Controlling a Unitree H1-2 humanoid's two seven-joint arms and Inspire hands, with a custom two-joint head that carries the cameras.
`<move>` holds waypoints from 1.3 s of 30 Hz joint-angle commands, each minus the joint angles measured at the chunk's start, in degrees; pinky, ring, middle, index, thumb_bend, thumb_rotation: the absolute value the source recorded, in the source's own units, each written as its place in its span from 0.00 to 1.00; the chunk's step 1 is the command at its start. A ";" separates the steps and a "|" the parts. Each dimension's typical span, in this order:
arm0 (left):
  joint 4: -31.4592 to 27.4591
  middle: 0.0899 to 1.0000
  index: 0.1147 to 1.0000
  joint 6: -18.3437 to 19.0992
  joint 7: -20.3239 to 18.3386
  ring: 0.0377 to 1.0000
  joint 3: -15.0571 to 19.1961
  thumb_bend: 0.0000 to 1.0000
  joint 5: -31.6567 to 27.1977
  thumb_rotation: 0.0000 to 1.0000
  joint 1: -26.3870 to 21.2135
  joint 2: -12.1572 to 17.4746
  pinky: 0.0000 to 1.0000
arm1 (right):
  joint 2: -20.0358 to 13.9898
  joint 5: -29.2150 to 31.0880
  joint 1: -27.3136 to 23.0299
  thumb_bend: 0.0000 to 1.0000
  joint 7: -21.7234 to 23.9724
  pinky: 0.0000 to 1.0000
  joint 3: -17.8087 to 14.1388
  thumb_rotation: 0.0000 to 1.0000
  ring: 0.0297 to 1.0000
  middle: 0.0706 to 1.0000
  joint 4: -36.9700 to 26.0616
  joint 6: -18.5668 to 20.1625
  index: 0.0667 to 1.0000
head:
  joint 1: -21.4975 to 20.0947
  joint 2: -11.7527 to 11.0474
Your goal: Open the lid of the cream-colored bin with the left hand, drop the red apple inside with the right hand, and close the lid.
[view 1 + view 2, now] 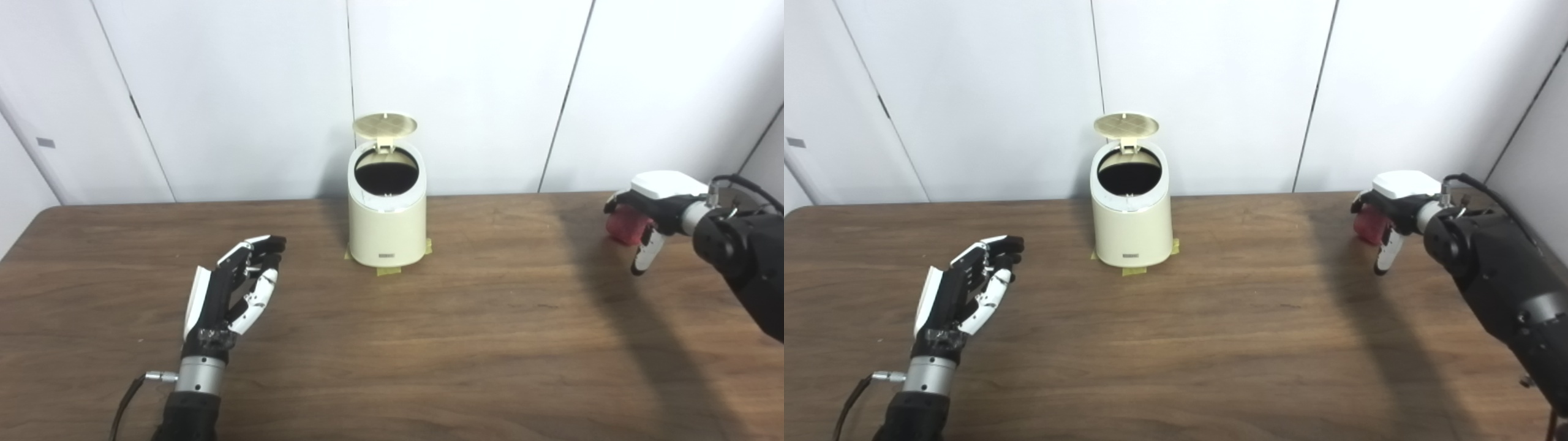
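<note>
**Cream bin open, apple over on the right**

Cream-colored bin (387, 214) at the back of the wooden tabletop (429, 343), lid (384, 125) flipped up. Red apple (625, 225) under right hand (649, 211), well right of bin. Left hand (236, 288) part shut, fingers curled, holding nothing.

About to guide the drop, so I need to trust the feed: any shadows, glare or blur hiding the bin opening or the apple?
Left eye view: bin sharp, its opening reads as plain black, so the inside is unreadable; a broad shadow band crosses the table below the right robot hand.
Right eye view: apple slightly soft, partly covered by that hand; no glare; left robot hand crisp.
</note>
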 commanded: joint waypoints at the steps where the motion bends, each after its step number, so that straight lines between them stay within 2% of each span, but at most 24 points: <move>1: -1.20 0.70 0.68 -2.82 0.79 0.69 0.20 0.26 -0.05 0.55 -1.84 0.32 0.59 | -0.20 0.84 -1.17 0.87 0.28 0.60 0.03 0.14 0.78 0.86 0.93 -0.28 0.77 | 0.01 0.05; 7: -1.08 0.71 0.68 -2.93 0.80 0.70 0.28 0.27 -0.12 0.57 -1.84 0.32 0.59 | 0.21 0.98 -0.87 0.89 0.54 0.58 0.07 0.13 0.77 0.85 0.62 0.44 0.76 | 0.23 -0.09; 14: -1.72 0.71 0.68 -2.48 0.80 0.70 0.39 0.27 -0.03 0.57 -1.63 0.24 0.59 | 0.42 0.88 -0.60 0.88 0.05 0.61 0.34 0.13 0.76 0.82 1.21 0.23 0.75 | 0.37 0.00; 18: -2.09 0.70 0.68 -2.40 0.78 0.70 0.40 0.26 0.04 0.57 -1.49 0.25 0.59 | 0.57 -0.24 -0.54 0.87 0.10 0.58 1.26 0.13 0.71 0.77 1.23 0.61 0.75 | 0.46 0.07; 23: -2.31 0.70 0.68 -2.36 0.89 0.69 0.52 0.26 0.12 0.56 -1.39 0.11 0.59 | 0.53 -3.71 -0.89 0.87 0.19 0.54 3.38 0.15 0.69 0.78 1.79 0.66 0.75 | 0.62 0.12; 29: -2.77 0.70 0.68 -2.29 0.67 0.70 0.59 0.26 0.06 0.56 -1.13 0.29 0.59 | 0.55 -6.17 -0.74 0.90 -3.20 0.62 5.49 0.14 0.78 0.82 3.20 -1.23 0.73 | 0.36 0.34; 34: -2.49 0.71 0.68 -2.72 0.65 0.70 0.76 0.26 -0.16 0.58 -1.12 0.43 0.60 | 0.98 -6.62 -1.29 0.89 -6.94 0.62 6.68 0.12 0.77 0.81 6.38 -3.41 0.72 | 0.32 0.70; 39: -1.98 0.71 0.68 -3.35 0.47 0.70 0.71 0.27 -0.62 0.57 -1.35 0.48 0.60 | 1.10 -5.10 -1.65 0.89 -6.50 0.62 6.37 0.11 0.77 0.80 6.64 -4.07 0.73 | 0.06 0.56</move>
